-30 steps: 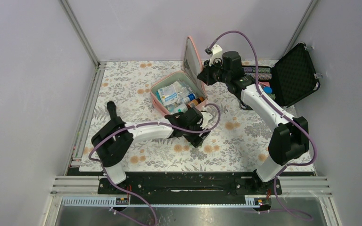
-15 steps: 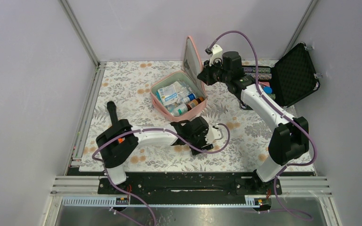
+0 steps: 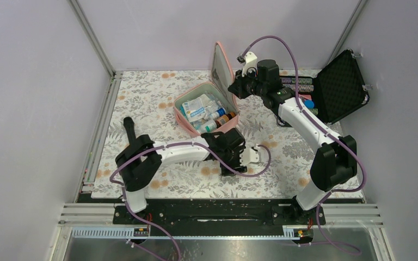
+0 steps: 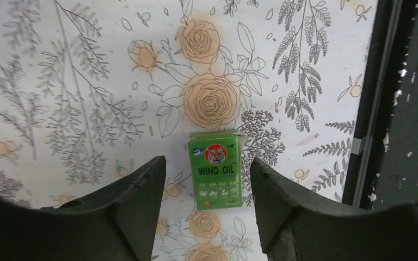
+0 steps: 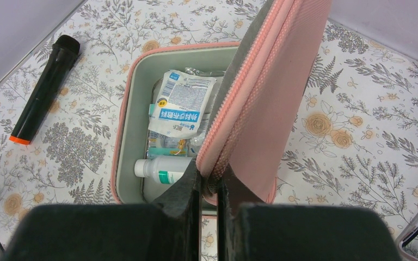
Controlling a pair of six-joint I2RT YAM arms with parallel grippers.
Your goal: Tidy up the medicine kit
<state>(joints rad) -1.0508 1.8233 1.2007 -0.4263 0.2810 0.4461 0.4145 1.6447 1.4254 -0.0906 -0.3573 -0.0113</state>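
- The medicine kit (image 3: 180, 120) is sitting open toward the far middle of the flowered cloth (image 3: 141, 98), with packets (image 5: 180, 103) and a white bottle (image 5: 162, 168) lying inside it.
- The right gripper (image 5: 209, 182) is pinching the zippered edge of the lid (image 5: 266, 103), its jaws together on the fabric, and is holding the lid upright.
- The left gripper (image 4: 207, 166) is hanging over a small green box (image 4: 215, 173) that is lying flat on the cloth. Its jaws are standing apart on either side of the box, not touching it as far as the wrist view shows.
- The kit is looking soft and light. Its walls are likely giving way under a push, so gripping the stiffer zipper rim seems the better choice.
- The box is looking like thin, light card that is easily crushed. Taking it gently across its two long sides seems best.
- A black case (image 3: 340, 87) is standing open to the right, and a black stick with an orange end (image 5: 42, 89) is lying left of the kit.
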